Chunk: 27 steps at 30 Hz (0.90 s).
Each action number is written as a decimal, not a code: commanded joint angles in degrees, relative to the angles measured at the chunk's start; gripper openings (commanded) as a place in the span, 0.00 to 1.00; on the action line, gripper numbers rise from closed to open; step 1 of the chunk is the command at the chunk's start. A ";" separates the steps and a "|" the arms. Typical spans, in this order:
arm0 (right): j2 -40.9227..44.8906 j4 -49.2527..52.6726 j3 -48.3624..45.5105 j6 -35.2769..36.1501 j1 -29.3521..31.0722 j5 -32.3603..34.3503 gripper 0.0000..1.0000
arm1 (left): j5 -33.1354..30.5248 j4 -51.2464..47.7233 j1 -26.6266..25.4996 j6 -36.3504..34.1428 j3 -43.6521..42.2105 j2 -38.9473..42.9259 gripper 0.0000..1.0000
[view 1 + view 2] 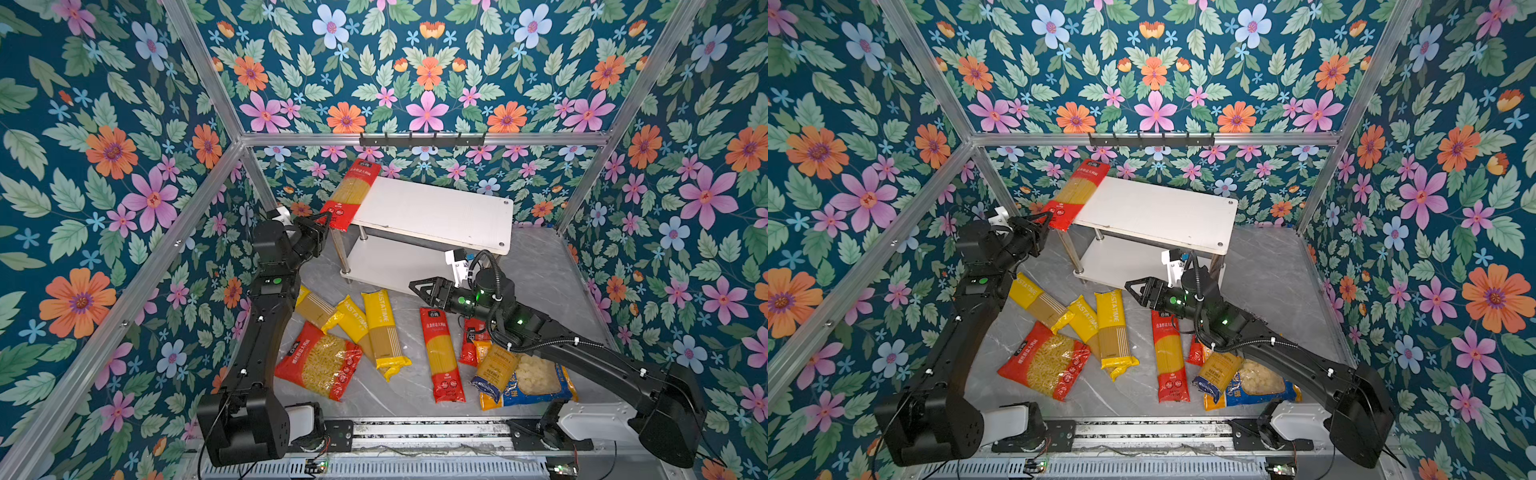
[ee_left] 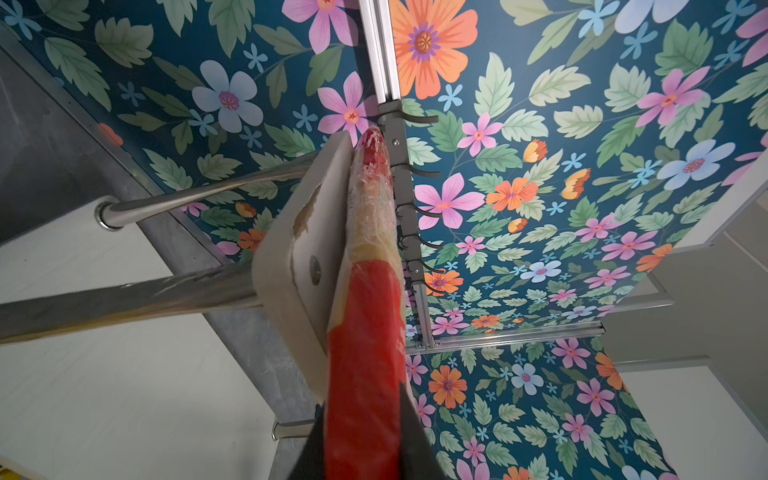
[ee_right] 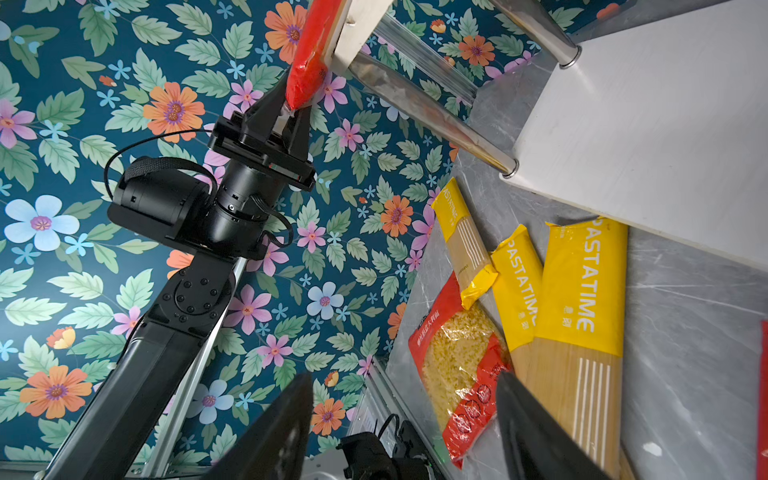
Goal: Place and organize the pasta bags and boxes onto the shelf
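Gotta ease red spaghetti pack [image 1: 353, 193] flat onto the shelf [image 1: 436, 212], left hand [image 1: 328, 220] pinching its end, right hand [image 1: 417, 293] gaping, empty.

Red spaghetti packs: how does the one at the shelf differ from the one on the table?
The shelf pack, long red plastic with a clear window, rests along the white two-tier shelf's top-board edge; the table pack lies flat on the grey marble table. The left gripper is shut on the shelf pack's overhanging end; no gripper holds the table pack. Both look the same product.
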<state>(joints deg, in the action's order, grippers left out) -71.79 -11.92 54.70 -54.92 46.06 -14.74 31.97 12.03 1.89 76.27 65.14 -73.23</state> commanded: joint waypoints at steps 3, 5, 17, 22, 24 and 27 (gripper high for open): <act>0.51 -0.85 0.03 0.48 0.03 0.98 0.70 | 0.92 3.15 0.26 -0.67 0.10 -0.26 0.13; 0.43 -0.90 0.19 0.38 0.06 1.03 0.70 | 0.74 3.08 0.97 -0.21 -0.75 0.32 0.11; -0.37 -0.72 0.47 0.49 0.43 1.08 0.70 | 2.78 5.24 2.50 1.16 -2.39 1.33 0.38; 0.40 1.91 -1.46 0.95 0.43 3.10 0.70 | 3.10 2.98 2.71 -1.26 -3.80 4.35 0.61; 0.75 3.03 -3.22 1.04 0.43 3.77 0.70 | 3.05 0.73 2.73 -4.00 -5.23 6.81 0.68; 1.74 5.19 -7.26 0.96 0.58 5.63 0.66 | 2.47 -3.25 2.63 -8.64 -9.31 12.06 0.72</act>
<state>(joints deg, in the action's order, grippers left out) -70.89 -9.30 49.69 -54.26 46.44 -11.70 34.37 12.23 4.45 73.12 57.84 -64.05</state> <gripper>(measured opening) 0.665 0.712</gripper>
